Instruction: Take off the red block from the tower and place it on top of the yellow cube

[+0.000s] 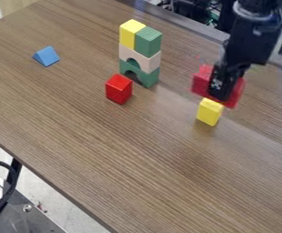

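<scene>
While the gripper (218, 92) grasps it, the red block (200, 82) is level lengthwise.

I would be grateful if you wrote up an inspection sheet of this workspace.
Surface: brown wood-grain table; spills, nothing seen.
Job's things: tower upright, with a green arch, a beige arch, then yellow and green blocks side by side on top; large red block at the gripper, above the yellow cube; whether they touch, cannot tell.
Clutter: small red block in front of the tower; blue wedge further left.
Gripper: over the yellow cube, partly hiding the large red block.
Cables: black cable off the table, lower left.
Surroundings: pale floor, dark equipment beyond the far edge.
</scene>
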Controlling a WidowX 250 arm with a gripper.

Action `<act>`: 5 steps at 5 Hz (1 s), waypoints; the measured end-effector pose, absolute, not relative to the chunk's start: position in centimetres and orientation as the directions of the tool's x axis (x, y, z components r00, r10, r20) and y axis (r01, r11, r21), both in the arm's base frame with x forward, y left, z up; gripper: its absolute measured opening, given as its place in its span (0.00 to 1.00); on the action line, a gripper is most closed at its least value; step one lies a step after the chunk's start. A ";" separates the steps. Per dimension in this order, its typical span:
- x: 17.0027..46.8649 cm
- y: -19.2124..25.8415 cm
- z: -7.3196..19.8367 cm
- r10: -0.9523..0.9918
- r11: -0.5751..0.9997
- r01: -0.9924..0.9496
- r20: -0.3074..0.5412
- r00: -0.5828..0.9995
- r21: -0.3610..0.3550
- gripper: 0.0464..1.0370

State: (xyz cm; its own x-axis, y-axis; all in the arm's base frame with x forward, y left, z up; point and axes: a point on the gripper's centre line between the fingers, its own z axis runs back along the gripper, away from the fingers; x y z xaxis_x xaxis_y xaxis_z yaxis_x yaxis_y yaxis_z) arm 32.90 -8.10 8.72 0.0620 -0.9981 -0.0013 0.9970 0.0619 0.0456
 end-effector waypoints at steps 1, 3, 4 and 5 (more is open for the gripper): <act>33.1 -8.0 7.3 -0.998 0.057 0.998 -0.020 0.058 0.023 0.52; 33.9 -8.1 7.3 -0.999 0.034 0.998 -0.032 0.036 0.053 0.53; 34.4 -8.2 7.6 -0.999 0.030 0.997 -0.031 0.032 0.067 0.53; 34.3 -8.2 7.2 -0.999 0.026 0.998 -0.034 0.028 0.054 0.52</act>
